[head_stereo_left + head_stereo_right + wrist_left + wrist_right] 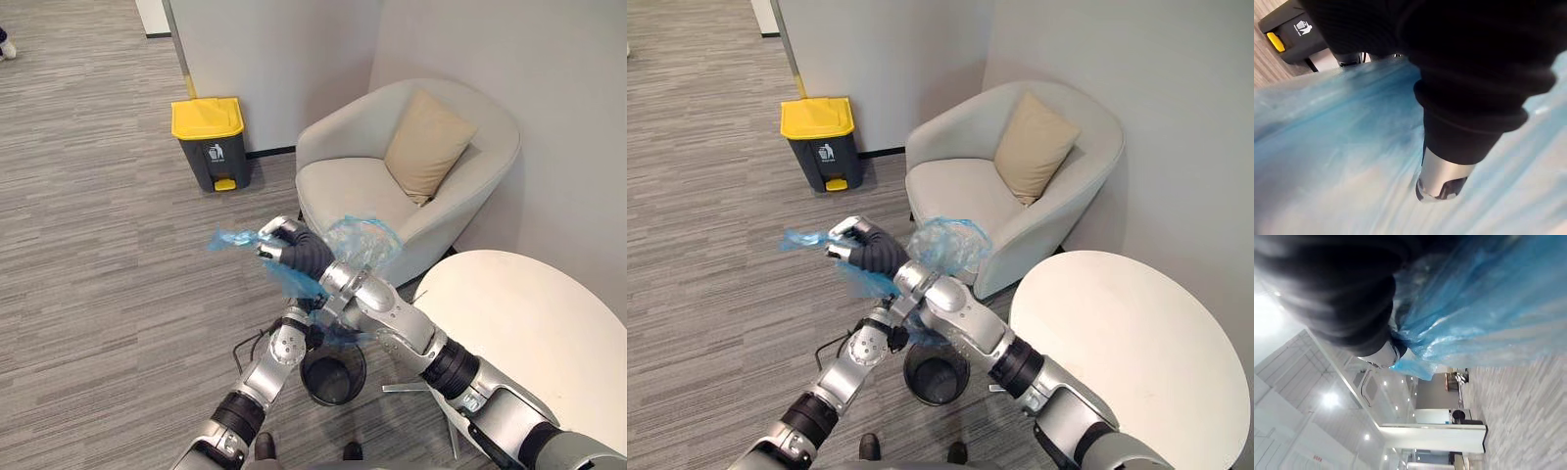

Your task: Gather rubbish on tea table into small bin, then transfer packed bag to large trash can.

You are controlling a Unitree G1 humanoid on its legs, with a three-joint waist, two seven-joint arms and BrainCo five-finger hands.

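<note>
**Head pair.** Two eyes side by side, set high and looking steeply down at the floor [88,245] from middle distance. Both take in the armchair [372,186], the can [210,142], the small bin [333,377] and the worktop [529,333]. The right eye stands slightly to the right, so it shows more of the worktop.

**Left wrist.** Camera on the left arm, looking along the left hand [1469,112] from very close against the bag [1327,147]. Past the bag it faces the can, which it shares with the head pair.

**Right wrist.** Camera looking along the right hand [294,250], equally close to the bag. It faces outward and upward to the ceiling [1327,401], a partition [1435,431] and the far floor.

**Shared by all four.** The bag.
</note>
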